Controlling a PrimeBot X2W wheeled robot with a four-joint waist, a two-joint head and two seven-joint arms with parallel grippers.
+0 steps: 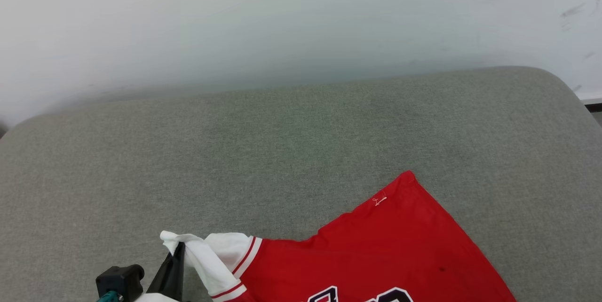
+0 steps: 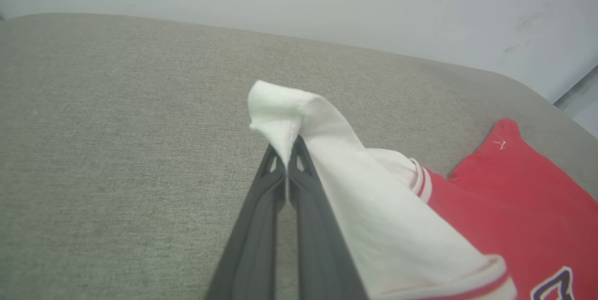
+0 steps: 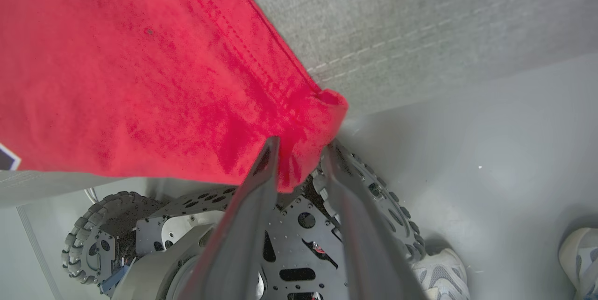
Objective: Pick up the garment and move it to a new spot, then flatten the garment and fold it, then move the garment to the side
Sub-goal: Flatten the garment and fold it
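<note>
Red garment (image 1: 376, 250) lay on the grey cushion (image 1: 282, 142), black lettering (image 1: 329, 294) cut off at the frame's edge; left end effector (image 2: 286, 162) pinched its white sleeve (image 2: 373, 206), right end effector (image 3: 299, 146) opened around the hem corner (image 3: 322, 103).

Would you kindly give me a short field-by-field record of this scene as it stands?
Surface: grey cushion against a pale wall
Garment: red garment with a white sleeve, lying at the cushion's near right
Left gripper: fingers shut on the white sleeve's tip
Right gripper: fingers either side of the red hem corner at the cushion's edge; grip unclear
Floor: robot's wheeled base; a person's shoes beside it
</note>
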